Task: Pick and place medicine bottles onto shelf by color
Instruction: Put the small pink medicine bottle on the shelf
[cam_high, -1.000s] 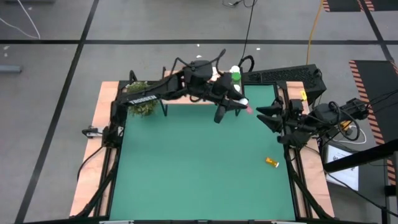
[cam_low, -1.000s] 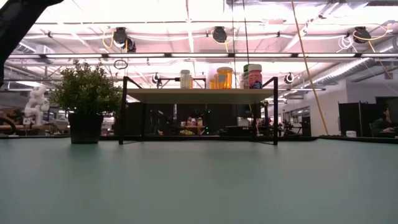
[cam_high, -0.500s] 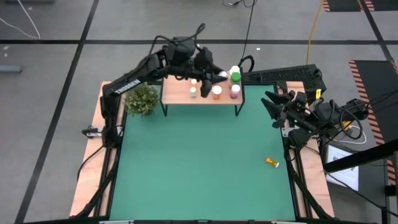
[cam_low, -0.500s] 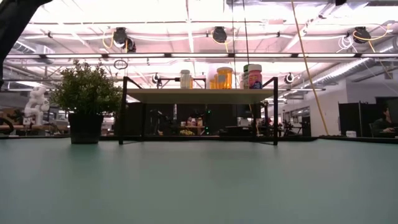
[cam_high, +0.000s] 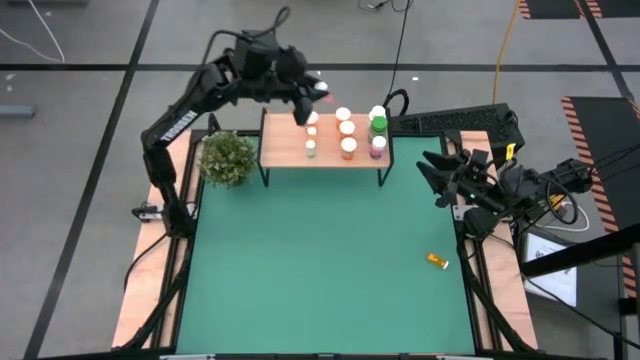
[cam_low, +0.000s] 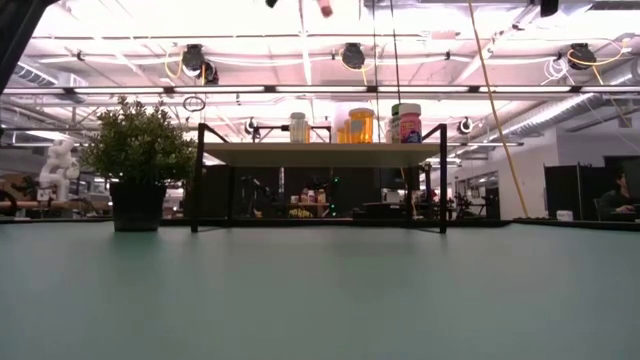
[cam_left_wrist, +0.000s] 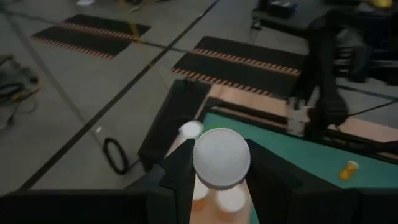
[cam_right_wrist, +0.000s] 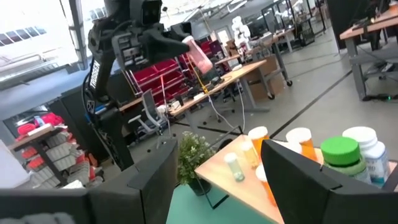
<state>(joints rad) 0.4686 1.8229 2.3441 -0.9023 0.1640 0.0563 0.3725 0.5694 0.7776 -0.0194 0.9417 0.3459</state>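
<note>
Low view: pink bottle (cam_low: 325, 8) cropped at top.

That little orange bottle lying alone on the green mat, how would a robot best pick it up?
The orange bottle lies on its side, so the best hold is probably across the middle of its round body, from straight above, fingers either side of its long axis. The right end effector is nearer; the left end effector holds a pink bottle.

The left gripper (cam_high: 312, 96) has been lifted from in front of the shelf (cam_high: 285, 150) to up behind its far edge, pink bottle (cam_high: 322, 98) still clamped. The right gripper (cam_high: 430, 176) was nudged slightly too.
</note>
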